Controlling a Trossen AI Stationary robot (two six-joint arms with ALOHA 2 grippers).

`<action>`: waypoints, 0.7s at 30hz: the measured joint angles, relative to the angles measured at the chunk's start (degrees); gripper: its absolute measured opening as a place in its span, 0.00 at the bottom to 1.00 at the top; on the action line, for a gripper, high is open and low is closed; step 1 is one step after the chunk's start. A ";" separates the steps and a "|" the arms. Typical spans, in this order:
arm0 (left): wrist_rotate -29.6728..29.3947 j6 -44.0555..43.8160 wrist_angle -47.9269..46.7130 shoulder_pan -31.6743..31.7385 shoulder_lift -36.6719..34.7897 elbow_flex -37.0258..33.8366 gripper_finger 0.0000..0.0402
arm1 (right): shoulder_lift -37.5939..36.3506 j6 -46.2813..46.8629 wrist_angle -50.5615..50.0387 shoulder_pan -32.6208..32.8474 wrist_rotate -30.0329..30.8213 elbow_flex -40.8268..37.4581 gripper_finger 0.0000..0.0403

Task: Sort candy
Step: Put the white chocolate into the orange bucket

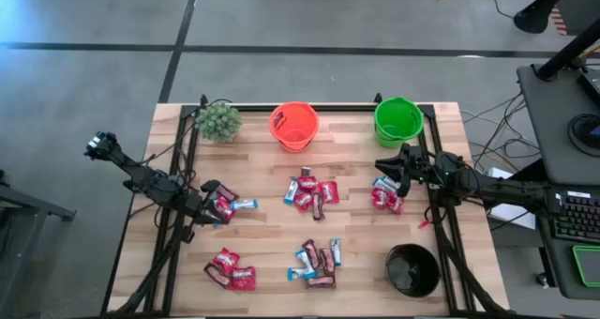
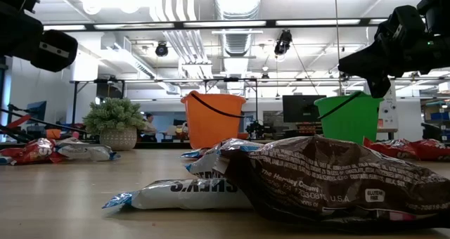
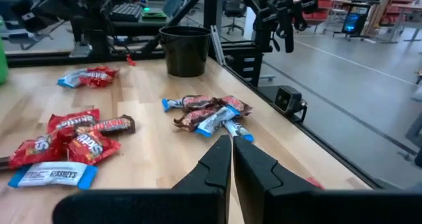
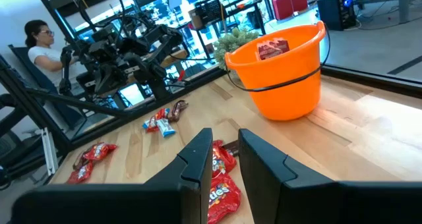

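The candy (image 1: pixel 310 195) is lying in small heaps across the worktop (image 1: pixel 262 263), mostly mid-worktop and toward its near edge. The left pincer (image 1: pixel 212 205) is sitting closed at the left-edge heap. The right pincer (image 1: pixel 382 166) is hovering slightly parted, empty, near the green bucket (image 1: pixel 397 121).

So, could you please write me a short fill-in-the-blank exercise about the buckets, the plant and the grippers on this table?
1. Between the small green plant and the green bucket stands the ____ bucket.
2. The black bucket sits nearest the ____ arm.
3. The left gripper has its fingers ____.
4. The right gripper hangs just above a pile of mostly ____ candy packets.

Missing words: orange; right; shut; red
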 joint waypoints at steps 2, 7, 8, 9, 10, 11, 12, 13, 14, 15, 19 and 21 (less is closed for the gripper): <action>-0.02 -0.04 0.04 0.00 0.14 0.00 0.00 | -0.01 0.00 0.00 0.01 -0.01 0.00 0.16; -2.94 -0.07 1.45 0.02 0.24 0.00 0.00 | -0.01 0.00 0.02 -0.01 -0.01 0.01 0.16; -3.69 -0.08 2.04 0.02 0.24 0.00 0.00 | 0.01 0.00 0.00 -0.01 -0.01 0.01 0.16; -4.60 -0.09 2.79 0.02 0.24 0.00 0.00 | -0.01 0.00 0.02 0.01 0.00 0.01 0.16; -5.35 -0.07 3.49 0.02 0.24 0.00 0.00 | -0.01 0.00 0.01 -0.01 -0.01 -0.01 0.16; -6.33 -0.08 3.92 0.02 0.24 0.00 0.00 | -0.01 0.00 0.02 -0.01 0.01 -0.01 0.16; -7.09 -0.07 4.15 0.02 0.24 0.00 0.00 | -0.01 0.00 0.01 0.02 -0.01 0.00 0.16; -7.80 -0.13 4.69 0.02 0.26 0.00 0.00 | 0.01 0.00 0.01 -0.01 0.00 0.01 0.16; -8.22 -0.42 5.88 0.07 0.38 0.00 0.00 | -0.01 0.00 0.00 0.00 0.02 0.01 0.16; -9.11 -0.72 7.20 0.07 0.48 0.00 0.00 | -0.01 0.00 0.02 0.00 0.02 0.01 0.16; -13.09 -1.52 11.78 0.09 0.53 0.02 0.00 | -0.01 0.00 0.01 0.01 0.01 0.00 0.16; -15.54 -1.53 13.51 0.09 0.50 0.04 0.00 | -0.01 0.00 0.00 -0.01 0.01 0.01 0.16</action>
